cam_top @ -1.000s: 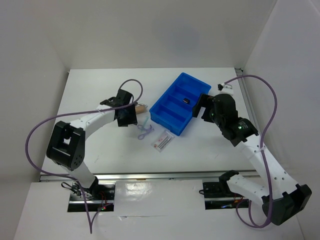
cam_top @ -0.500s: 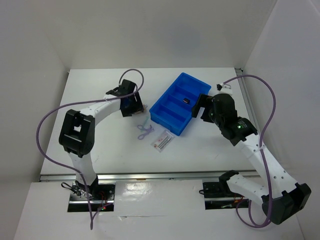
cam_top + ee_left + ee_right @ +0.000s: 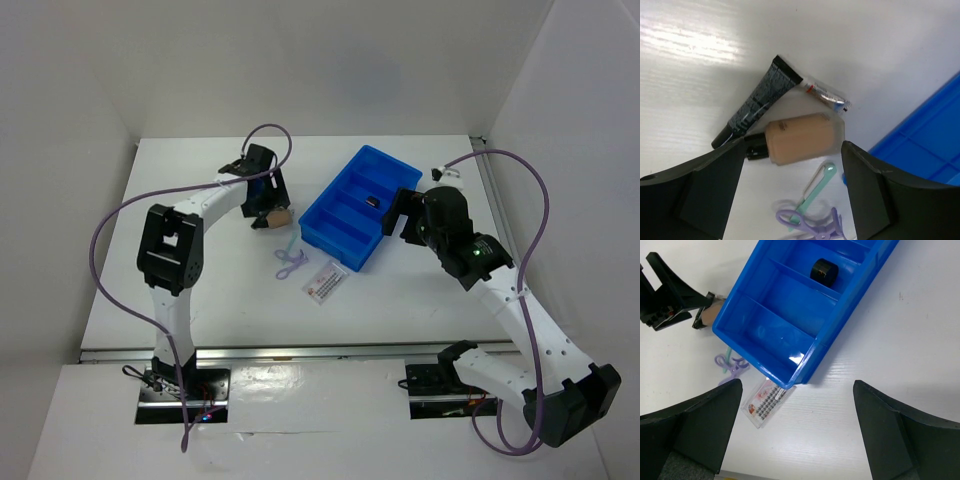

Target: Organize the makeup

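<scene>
From above, the left gripper [image 3: 262, 205] hangs just left of the large blue plastic compartment tray [image 3: 330, 184], over the stubby tan bottle with a black cap [image 3: 277, 217]. The thin lilac looped tool, the pale green stick under it and the flat white packet with red print [image 3: 326, 281] lie on the white table [image 3: 200, 180] off the tray's near-left corner. The tiny dark round piece [image 3: 372, 200] sits in a middle compartment. The right gripper [image 3: 399, 213] hovers at the tray's right wall.

The left wrist camera shows the jaws spread wide and empty, straddling the bottle. It alone shows a slim black tube [image 3: 757, 102] touching the cap and a small clear sachet [image 3: 826, 95], the tube on the bottle's far-from-tray side, the sachet behind the bottle.

The right wrist camera shows its own jaws parted and empty above the tray's near corner, and the empty compartments.

I judge the risk to be in the closing. The fingers would meet the bottle end to end, cap and base, so it could squirt out or drag the tube along.
</scene>
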Robot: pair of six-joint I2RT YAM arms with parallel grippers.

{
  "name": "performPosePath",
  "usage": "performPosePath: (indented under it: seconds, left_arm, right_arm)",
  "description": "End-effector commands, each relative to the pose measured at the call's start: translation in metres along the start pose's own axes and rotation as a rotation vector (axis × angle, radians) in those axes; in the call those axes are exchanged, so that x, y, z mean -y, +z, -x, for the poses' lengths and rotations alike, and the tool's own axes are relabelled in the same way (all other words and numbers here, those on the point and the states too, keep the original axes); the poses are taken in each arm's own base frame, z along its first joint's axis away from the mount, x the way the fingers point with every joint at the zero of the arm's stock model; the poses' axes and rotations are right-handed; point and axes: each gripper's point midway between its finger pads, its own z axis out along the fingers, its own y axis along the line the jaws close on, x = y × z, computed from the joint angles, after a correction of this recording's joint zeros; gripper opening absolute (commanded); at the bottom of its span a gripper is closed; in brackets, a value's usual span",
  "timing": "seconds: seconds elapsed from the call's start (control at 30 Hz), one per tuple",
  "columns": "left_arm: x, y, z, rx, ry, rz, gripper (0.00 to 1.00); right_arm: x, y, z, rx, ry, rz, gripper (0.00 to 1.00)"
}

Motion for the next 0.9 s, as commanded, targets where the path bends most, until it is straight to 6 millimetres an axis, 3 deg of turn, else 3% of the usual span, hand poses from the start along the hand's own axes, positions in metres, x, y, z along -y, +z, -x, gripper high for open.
performPosePath:
  seconds: [0.0,0.1,0.33,0.53,0.77,0.87]
  left_arm:
    - [0.000,0.013,0.008,-0.010,0.014,-0.014,0.91]
    - [-0.002,0.020,-0.002,-0.043,0.025,-0.016,0.91]
    - [-0.003,-0.001,-0.020,-0.062,0.032,-0.054,0.82]
    - [-0.010,-0.014,-0.056,-0.115,0.052,-0.048,0.81]
    - [-0.006,-0.031,-0.061,-0.115,0.067,-0.060,0.74]
    - [-0.010,-0.033,-0.073,-0.142,0.068,-0.044,0.73]
  right_arm:
    - [-0.008,0.000,0.008,0.027,0.023,0.030,0.99]
    - [-0.008,0.000,0.008,0.027,0.023,0.030,0.99]
    - [-0.008,-0.002,0.010,0.035,0.025,0.035,0.99]
    - [-0.012,0.000,0.008,0.023,0.033,0.051,0.99]
    - [-0.013,0.002,0.006,0.018,0.033,0.059,0.99]
    - [-0.013,0.002,0.006,0.018,0.042,0.059,0.99]
